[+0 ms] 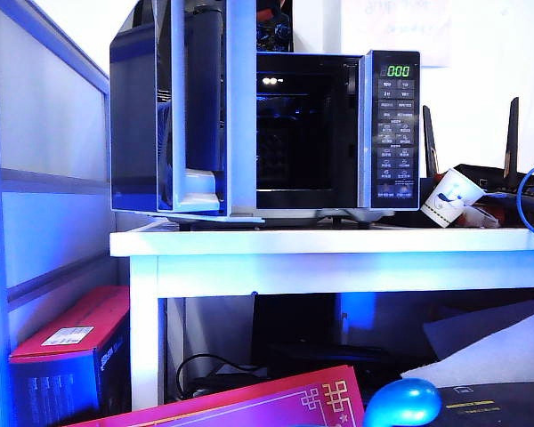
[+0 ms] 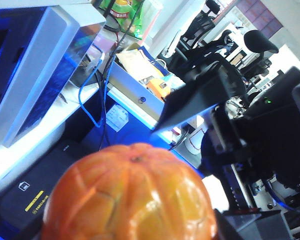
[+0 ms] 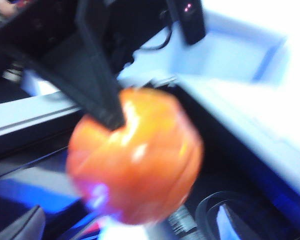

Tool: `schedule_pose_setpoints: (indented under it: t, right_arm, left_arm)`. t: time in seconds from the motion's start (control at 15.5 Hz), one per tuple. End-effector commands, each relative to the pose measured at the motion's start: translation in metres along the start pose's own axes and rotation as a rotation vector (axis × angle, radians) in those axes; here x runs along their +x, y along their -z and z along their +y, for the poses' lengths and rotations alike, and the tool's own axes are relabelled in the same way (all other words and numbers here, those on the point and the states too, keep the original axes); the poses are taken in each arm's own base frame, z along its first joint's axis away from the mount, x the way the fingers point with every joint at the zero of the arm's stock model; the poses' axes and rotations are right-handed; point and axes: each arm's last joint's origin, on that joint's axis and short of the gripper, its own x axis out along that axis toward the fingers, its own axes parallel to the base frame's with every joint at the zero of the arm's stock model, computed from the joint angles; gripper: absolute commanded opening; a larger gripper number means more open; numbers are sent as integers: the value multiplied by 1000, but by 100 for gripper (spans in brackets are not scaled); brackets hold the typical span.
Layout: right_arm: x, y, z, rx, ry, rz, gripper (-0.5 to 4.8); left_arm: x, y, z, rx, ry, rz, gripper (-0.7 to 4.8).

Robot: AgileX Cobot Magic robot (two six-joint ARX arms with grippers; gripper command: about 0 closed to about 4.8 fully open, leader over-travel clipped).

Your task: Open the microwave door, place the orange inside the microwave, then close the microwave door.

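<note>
Exterior view: microwave (image 1: pixel 338 133) sits upper centre on the white table (image 1: pixel 338 242). The microwave door (image 1: pixel 142 116) is swung fully open to the left, and the cavity looks dark and empty. Neither arm shows here. So the door step reads as done and the orange step is in hand.

The orange (image 2: pixel 132 197) is not in the microwave yet. In the left wrist view it fills the near field, close under the camera. The left hand most likely grips the orange. The right hand (image 2: pixel 190 107) hangs just beside the orange. The right wrist view is blurred: the orange (image 3: pixel 135 160) has one black finger (image 3: pixel 97 85) lying against it. That finger is most likely the left hand's, and the right hand is spread, not gripping.

Next move, as a judgement: one hand needs a sure hold, then carries the orange up past the table edge into the cavity, clear of the open door.
</note>
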Motion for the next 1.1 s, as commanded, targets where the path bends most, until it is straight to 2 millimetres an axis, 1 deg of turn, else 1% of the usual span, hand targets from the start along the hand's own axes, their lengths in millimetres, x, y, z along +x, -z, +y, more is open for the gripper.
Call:
schedule_pose_setpoints:
  t: [0.06, 0.26, 0.52, 0.58, 0.71, 0.84, 0.97, 1.1]
  right_arm:
    - [0, -7, -2, -67, 30, -40, 479]
    - [4, -5, -2, -71, 25, -46, 479]
    - [15, -7, 3, -87, 9, -80, 479]
    - [15, -7, 3, -53, 19, -77, 479]
    - [15, -9, 1, 89, 34, -109, 479]
    - [16, -11, -2, 129, 39, -151, 479]
    - [18, -8, -2, 199, 23, -146, 479]
    - [18, -7, -1, 213, -14, -149, 479]
  left_arm:
    - [-1, -1, -4, 9, 11, -1, 182]
    - [-1, -1, -4, 4, 11, 0, 182]
    - [-1, 0, -4, -3, 16, 7, 182]
    - [-1, 0, -4, -1, 17, 8, 182]
    - [-2, 0, -4, 5, 21, 10, 174]
    - [-1, 0, -5, 34, 51, 20, 173]
    - [-1, 1, -7, 85, 98, 32, 173]
    - [-1, 1, -7, 121, 118, 35, 173]
